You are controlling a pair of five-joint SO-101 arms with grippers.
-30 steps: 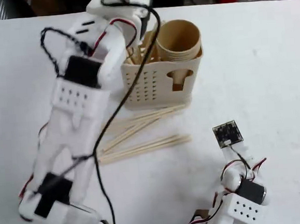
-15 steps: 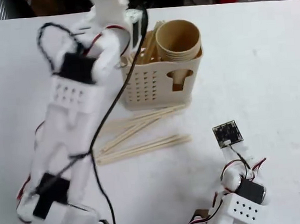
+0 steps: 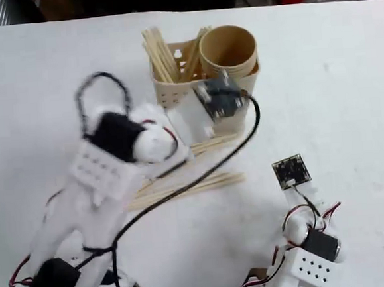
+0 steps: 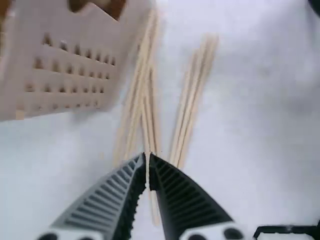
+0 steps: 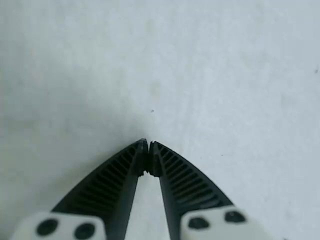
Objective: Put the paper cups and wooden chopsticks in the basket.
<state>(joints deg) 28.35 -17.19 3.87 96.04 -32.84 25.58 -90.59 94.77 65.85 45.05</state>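
Left claw (image 4: pixel 148 159) closed, empty, over loose chopsticks (image 4: pixel 191 100); right claw (image 5: pixel 148 146) closed, empty; risk: descending unopened, scattering sticks, or bumping basket (image 4: pixel 65 65).

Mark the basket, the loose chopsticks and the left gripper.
basket (image 3: pixel 165 96), high view, on its perforated front wall.
loose chopsticks (image 3: pixel 205 183), high view, middle of the lower bundle.
left gripper (image 4: pixel 148 160), left wrist view, between its fingertips.

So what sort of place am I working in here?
Probably a robotics test bench: a plain white table, exposed wiring on the left arm, and a bare circuit board wired to the right arm.
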